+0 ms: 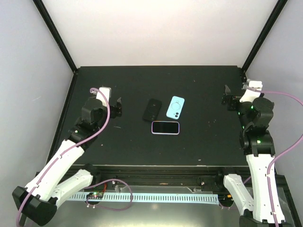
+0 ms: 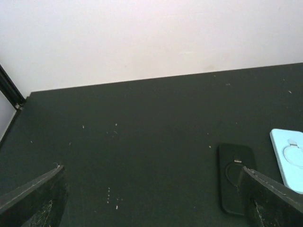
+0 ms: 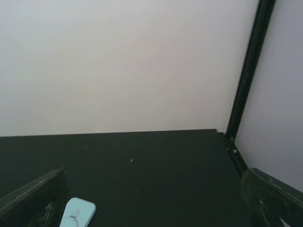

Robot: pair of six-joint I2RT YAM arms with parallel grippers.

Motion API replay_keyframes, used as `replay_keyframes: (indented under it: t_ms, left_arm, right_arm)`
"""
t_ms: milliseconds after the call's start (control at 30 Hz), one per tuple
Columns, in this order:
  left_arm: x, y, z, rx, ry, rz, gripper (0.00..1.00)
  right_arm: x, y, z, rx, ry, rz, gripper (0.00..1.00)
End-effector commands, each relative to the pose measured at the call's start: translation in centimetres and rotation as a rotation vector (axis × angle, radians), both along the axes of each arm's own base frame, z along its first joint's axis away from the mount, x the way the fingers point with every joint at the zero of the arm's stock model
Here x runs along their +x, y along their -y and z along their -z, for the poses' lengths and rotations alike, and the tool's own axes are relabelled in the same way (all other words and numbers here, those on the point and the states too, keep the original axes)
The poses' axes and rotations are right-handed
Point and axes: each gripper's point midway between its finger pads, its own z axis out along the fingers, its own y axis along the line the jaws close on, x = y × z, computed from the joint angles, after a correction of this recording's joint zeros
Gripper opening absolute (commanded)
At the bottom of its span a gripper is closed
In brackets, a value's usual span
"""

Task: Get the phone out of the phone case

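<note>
A black-screened rectangular phone in a lilac-rimmed case [image 1: 165, 127] lies flat in the middle of the black table [image 1: 203, 142], just in front of a black rectangular case [image 1: 152, 109] and a light blue plastic case [image 1: 175, 108]. The left gripper [image 1: 115, 107] and the right gripper [image 1: 229, 100] are both spread wide, holding nothing, well apart from the phone.

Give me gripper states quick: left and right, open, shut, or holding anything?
Left gripper: open, fingers spread wide, holding nothing.
Right gripper: open, fingers spread wide, holding nothing.

Phone [image 1: 165, 127] flat, screen up — lilac-rimmed, perhaps cased.
</note>
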Motion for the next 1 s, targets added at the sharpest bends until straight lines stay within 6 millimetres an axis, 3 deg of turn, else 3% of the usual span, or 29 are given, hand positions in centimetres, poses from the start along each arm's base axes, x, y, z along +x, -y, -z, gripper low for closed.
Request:
replay_keyframes:
  t_ms: [0, 133, 267, 500, 600, 733, 967]
  left_arm:
    - [-0.8, 1.0, 1.7, -0.068, -0.079, 0.053, 0.98]
    - [-2.1, 3.4, 4.1, -0.090, -0.178, 0.119, 0.98]
    - [-3.9, 6.4, 6.5, -0.119, -0.290, 0.205, 0.98]
    - [-7.5, 11.5, 12.2, -0.084, -0.512, 0.328, 0.99]
    - [-9.0, 13.2, 14.8, -0.059, -0.611, 0.360, 0.99]
    - [-10.5, 15.4, 17.5, -0.066, -0.717, 0.396, 0.99]
    - [-10.4, 18.5, 20.9, -0.036, -0.868, 0.386, 0.99]
  right_arm:
    - [0.6, -2.1, 2.0, -0.009, -0.058, -0.132, 1.00]
    - [0.8, -4.5, 4.4, -0.043, -0.118, -0.283, 1.00]
    - [0.6, -6.7, 8.2, -0.069, -0.244, -0.439, 1.00]
    - [0.1, -8.3, 13.6, -0.112, -0.421, -0.603, 1.00]
    - [-0.6, -8.5, 14.6, -0.167, -0.452, -0.634, 1.00]
    - [-1.4, -8.8, 14.4, -0.174, -0.461, -0.649, 0.96]
    - [-3.8, -10.3, 16.4, -0.200, -0.444, -0.771, 0.93]
